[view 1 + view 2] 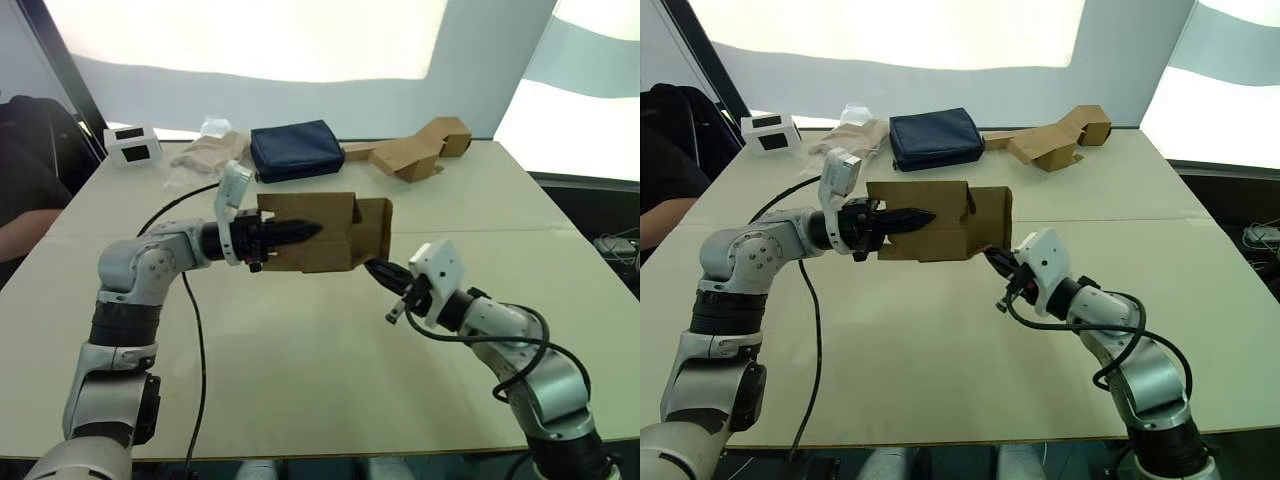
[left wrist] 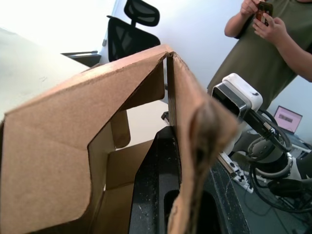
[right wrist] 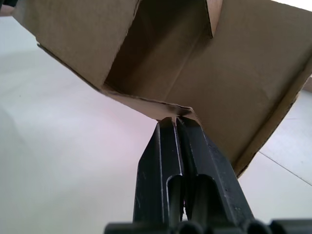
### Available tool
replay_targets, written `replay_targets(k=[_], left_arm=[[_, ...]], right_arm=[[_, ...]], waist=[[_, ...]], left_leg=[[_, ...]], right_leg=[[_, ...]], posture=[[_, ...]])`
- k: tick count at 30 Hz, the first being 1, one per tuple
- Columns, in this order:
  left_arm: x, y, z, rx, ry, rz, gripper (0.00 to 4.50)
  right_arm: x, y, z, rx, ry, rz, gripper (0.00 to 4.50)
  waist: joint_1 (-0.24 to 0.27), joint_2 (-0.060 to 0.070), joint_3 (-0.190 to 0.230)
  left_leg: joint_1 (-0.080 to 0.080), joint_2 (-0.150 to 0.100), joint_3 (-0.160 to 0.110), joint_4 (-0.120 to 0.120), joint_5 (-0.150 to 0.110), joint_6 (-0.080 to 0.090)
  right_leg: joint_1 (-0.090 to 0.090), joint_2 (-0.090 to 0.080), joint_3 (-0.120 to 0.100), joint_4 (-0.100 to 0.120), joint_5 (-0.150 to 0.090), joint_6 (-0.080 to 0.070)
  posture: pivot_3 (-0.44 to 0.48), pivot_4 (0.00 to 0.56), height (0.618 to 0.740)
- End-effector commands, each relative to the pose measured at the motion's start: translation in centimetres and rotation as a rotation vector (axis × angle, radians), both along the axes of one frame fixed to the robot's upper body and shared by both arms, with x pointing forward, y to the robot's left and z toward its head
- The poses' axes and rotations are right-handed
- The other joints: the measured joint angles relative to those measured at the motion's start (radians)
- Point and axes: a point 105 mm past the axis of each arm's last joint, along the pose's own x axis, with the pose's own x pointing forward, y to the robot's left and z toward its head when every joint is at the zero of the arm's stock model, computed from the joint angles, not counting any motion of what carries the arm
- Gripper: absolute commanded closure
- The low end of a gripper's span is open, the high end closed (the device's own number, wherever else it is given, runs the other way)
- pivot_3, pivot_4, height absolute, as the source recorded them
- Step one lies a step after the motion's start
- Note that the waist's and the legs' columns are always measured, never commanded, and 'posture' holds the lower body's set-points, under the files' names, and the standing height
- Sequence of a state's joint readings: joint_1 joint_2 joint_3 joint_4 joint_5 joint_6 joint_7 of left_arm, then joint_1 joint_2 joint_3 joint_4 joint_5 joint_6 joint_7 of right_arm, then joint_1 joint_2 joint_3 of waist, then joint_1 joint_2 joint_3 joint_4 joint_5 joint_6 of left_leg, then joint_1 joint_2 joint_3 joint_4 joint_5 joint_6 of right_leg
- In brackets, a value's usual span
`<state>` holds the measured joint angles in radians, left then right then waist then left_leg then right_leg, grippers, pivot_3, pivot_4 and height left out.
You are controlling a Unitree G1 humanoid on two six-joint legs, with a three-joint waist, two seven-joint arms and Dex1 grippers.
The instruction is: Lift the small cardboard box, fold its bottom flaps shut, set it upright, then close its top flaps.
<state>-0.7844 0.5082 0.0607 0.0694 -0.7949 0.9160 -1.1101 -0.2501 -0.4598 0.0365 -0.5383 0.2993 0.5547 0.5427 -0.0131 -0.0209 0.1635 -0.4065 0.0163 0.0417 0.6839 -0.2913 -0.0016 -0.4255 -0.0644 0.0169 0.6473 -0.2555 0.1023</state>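
Cardboard of the small cardboard box (image 1: 320,232) is lying sideways, open end facing the right gripper (image 1: 382,272), which is pressing together at a flap edge; the left gripper (image 1: 300,232) is pinching a wall.

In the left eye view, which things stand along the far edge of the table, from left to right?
White device → crumpled plastic bag → dark blue pouch → sprawling tan cardboard piece.
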Motion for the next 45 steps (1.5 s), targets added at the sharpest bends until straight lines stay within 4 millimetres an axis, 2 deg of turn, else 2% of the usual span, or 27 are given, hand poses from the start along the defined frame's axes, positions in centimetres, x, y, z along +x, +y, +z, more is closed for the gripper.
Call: replay_targets(k=[1,5,12,15,19,23,27,31,32,36,40,45], left_arm=[[-0.9,-0.5,1.2,-0.012,-0.042,-0.047,4.5],[-0.9,-0.7,1.2,-0.016,-0.038,-0.06,4.5],[-0.6,-0.8,1.6,-0.025,-0.05,-0.06,4.5],[-0.6,-0.8,1.7,-0.028,-0.053,-0.062,4.5],[-1.0,-0.7,2.1,-0.035,-0.063,-0.073,4.5],[-1.3,-0.5,2.7,-0.044,-0.075,-0.086,4.5],[-1.5,-0.6,3.2,-0.054,-0.086,-0.095,4.5],[-1.8,-0.7,3.7,-0.068,-0.09,-0.107,4.5],[-1.9,-0.8,3.8,-0.072,-0.09,-0.112,4.5],[-2.3,-1.0,4.1,-0.082,-0.09,-0.125,4.5],[-2.5,-1.2,4.3,-0.086,-0.093,-0.129,4.5],[-2.4,-1.3,4.1,-0.075,-0.096,-0.12,4.5]], right_arm=[[-0.5,1.6,1.8,0.04,-0.059,0.071,4.44],[-1.2,3.1,2.2,0.058,-0.041,0.172,4.44],[-1.6,3.4,2.4,0.063,-0.019,0.22,4.44],[-1.5,2.5,2.8,0.088,-0.009,0.196,4.44],[-1.4,-0.7,3.5,0.168,0.038,0.131,4.44],[-2.3,-3.5,5.2,0.353,0.107,0.142,3.36],[-2.5,-5.6,6.1,0.522,0.17,0.151,1.68],[-1.7,-7.8,6.5,0.757,0.217,0.133,0.17],[-1.5,-7.9,6.3,0.805,0.237,0.136,0.02],[-0.4,-7.8,4.9,0.953,0.323,0.163,0.02],[0.4,-6.6,3.6,1.033,0.391,0.184,0.02],[0.1,-5.2,4.3,1.09,0.387,0.248,0.02]], waist=[[0.0,0.0,0.0],[0.0,0.0,0.0],[0.001,0.0,0.0],[0.0,0.0,0.0],[0.003,0.0,0.0],[0.002,0.0,0.0],[-0.001,0.0,0.0],[0.0,0.0,0.0],[0.0,0.0,0.0],[-0.001,0.0,0.0],[-0.002,0.001,0.001],[-0.002,0.001,0.001]], left_leg=[[0.0,0.0,0.0,0.0,0.0,0.0],[0.0,0.0,0.0,0.0,0.0,0.0],[0.0,0.0,0.0,0.0,0.0,0.0],[0.0,0.0,0.0,0.0,0.0,0.0],[0.0,0.0,0.0,0.0,0.0,0.0],[-0.001,0.001,-0.001,0.0,0.0,0.0],[0.0,0.002,-0.001,0.0,0.0,0.0],[0.0,0.002,-0.001,0.0,0.0,0.0],[0.0,0.002,-0.001,0.0,0.0,0.0],[0.0,0.002,0.0,0.0,0.0,0.0],[0.0,0.003,0.0,0.0,0.0,0.0],[0.0,0.003,0.0,0.0,0.0,0.0]], right_leg=[[0.0,0.0,0.0,0.0,0.0,0.0],[0.0,0.0,0.0,0.0,0.0,0.0],[0.0,0.0,0.0,0.0,0.0,0.0],[0.0,0.0,0.0,0.0,0.0,0.0],[0.0,0.0,0.0,0.0,0.0,0.0],[0.0,0.0,0.0,0.0,0.0,0.0],[0.0,0.0,0.0,0.0,0.0,0.0],[0.0,0.0,0.0,0.0,0.0,0.0],[0.0,0.0,0.0,0.0,0.0,0.0],[0.0,0.0,0.001,0.0,0.0,0.0],[0.0,0.0,0.001,0.0,0.0,0.0],[0.0,0.0,0.001,0.0,0.0,0.0]], posture=[[0.0,0.15,0.74],[0.0,0.15,0.74],[0.0,0.15,0.74],[0.0,0.15,0.74],[0.0,0.15,0.74],[0.0,0.15,0.74],[0.0,0.15,0.74],[0.0,0.15,0.74],[0.0,0.15,0.74],[0.0,0.15,0.74],[0.0,0.15,0.74],[0.0,0.15,0.74]])
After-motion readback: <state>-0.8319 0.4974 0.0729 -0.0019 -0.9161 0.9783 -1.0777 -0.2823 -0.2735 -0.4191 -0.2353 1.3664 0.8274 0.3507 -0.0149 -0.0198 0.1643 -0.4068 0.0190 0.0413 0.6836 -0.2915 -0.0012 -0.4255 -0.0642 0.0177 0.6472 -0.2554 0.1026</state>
